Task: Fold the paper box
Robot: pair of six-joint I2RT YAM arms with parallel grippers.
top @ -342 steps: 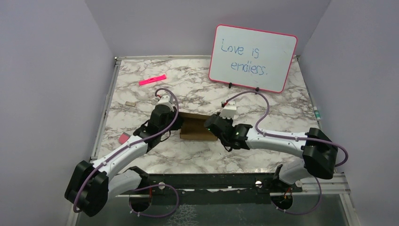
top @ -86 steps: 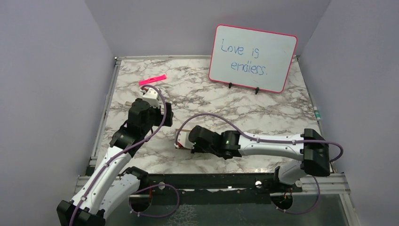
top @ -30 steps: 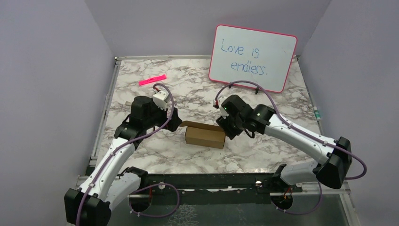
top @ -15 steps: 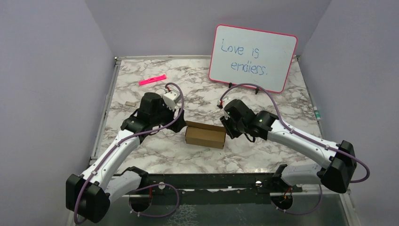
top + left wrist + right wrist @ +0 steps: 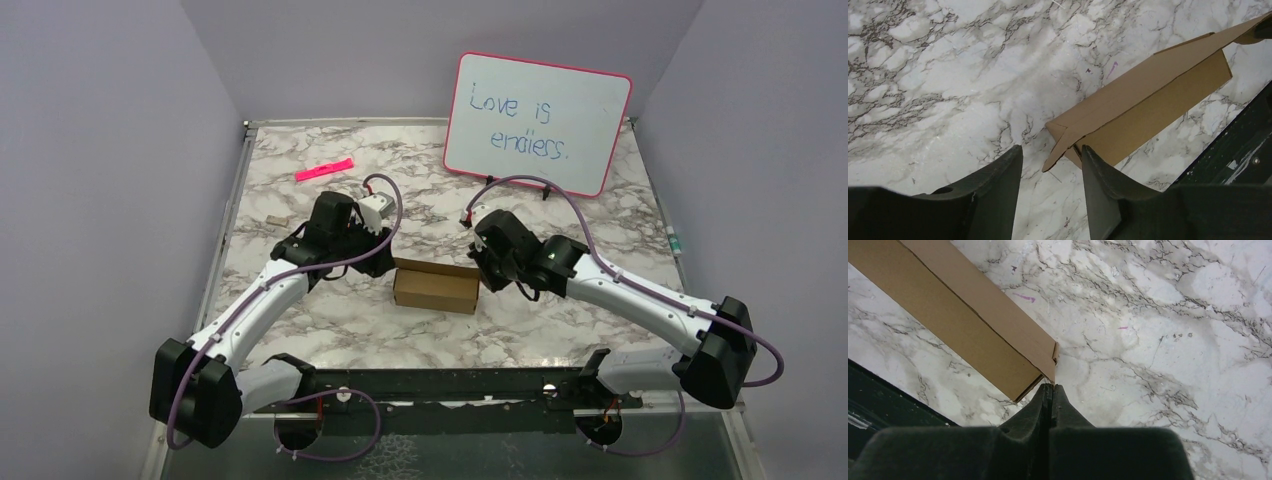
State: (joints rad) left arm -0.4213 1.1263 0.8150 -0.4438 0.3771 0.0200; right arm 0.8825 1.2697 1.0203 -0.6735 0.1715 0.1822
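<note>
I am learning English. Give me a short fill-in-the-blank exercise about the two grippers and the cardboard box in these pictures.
1. The fingers of the left gripper are ____, with a gap between them.
2. The fingers of the right gripper are ____, pressed together.
3. The paper box lies ____ the two grippers.
4. The whiteboard has a ____ rim.
Missing words: open; shut; between; pink.

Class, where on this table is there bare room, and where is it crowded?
Bare: the table between pink marker and whiteboard; the strip between paper box and near edge. Crowded: the box's ends, with left gripper and right gripper beside them.
</note>
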